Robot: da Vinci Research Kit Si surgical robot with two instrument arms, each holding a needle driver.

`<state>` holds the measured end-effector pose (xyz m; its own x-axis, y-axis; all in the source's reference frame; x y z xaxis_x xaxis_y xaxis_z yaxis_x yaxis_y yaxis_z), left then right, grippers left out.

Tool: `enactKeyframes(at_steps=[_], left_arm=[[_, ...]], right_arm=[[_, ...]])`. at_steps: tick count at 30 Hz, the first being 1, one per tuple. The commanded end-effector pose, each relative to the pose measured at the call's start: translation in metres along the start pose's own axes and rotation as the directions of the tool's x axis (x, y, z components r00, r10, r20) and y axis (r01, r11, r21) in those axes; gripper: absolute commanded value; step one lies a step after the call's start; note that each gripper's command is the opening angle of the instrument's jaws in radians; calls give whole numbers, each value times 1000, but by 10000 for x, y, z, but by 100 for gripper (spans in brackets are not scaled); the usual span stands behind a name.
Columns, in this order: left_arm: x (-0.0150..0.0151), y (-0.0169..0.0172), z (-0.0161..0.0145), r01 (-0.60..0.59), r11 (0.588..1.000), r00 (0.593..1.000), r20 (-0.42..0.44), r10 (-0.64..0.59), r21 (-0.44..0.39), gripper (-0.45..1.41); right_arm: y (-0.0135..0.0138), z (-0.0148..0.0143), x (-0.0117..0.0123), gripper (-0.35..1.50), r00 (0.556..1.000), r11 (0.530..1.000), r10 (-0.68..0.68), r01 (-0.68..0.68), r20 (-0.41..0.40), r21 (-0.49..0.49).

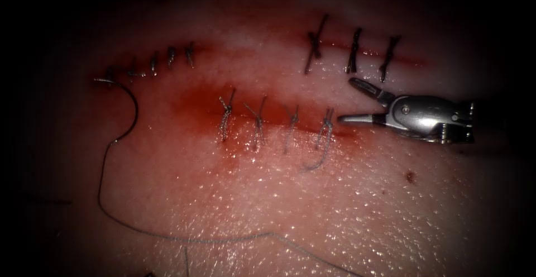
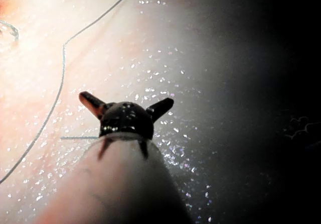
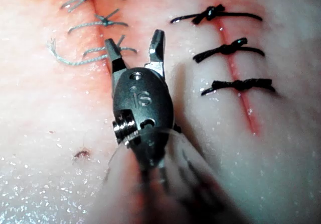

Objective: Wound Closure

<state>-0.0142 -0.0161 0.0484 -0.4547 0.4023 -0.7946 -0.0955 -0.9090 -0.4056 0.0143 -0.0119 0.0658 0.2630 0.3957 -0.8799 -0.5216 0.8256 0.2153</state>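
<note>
The curved needle (image 1: 133, 112) lies free on the tissue (image 1: 346, 210) at the far left, held by neither tool. Its upper end sits by the left end of the upper left row of stitches (image 1: 162, 59); whether it enters the tissue I cannot tell. Thread (image 1: 167, 235) trails from its lower end down and to the right. My right tool (image 1: 346, 100) is open and holds nothing, just right of the middle cut's last stitch (image 1: 325, 129), seen again in the right wrist view (image 3: 134, 38). My left tool (image 2: 126, 99) is open and empty over the tissue, beside the thread (image 2: 62, 68).
The middle cut (image 1: 273, 123) carries several grey stitches, the last with a long loose tail (image 1: 315, 165). Three dark stitches (image 1: 354, 51) close the upper right cut, also seen beside the right tool (image 3: 228, 48). Red fluid stains the tissue around the middle cut. A small dark spot (image 1: 410, 177) marks the tissue.
</note>
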Motion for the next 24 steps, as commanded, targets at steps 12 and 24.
enactKeyframes(at_steps=[12,24], left_arm=[[108,-88,85,-135,956,990,-13,143,261,61],[42,-193,217,-133,941,970,237,59,310,51]], right_arm=[[-12,-17,37,103,990,998,-27,19,138,62],[-21,-16,19,99,978,995,-49,32,202,90]])
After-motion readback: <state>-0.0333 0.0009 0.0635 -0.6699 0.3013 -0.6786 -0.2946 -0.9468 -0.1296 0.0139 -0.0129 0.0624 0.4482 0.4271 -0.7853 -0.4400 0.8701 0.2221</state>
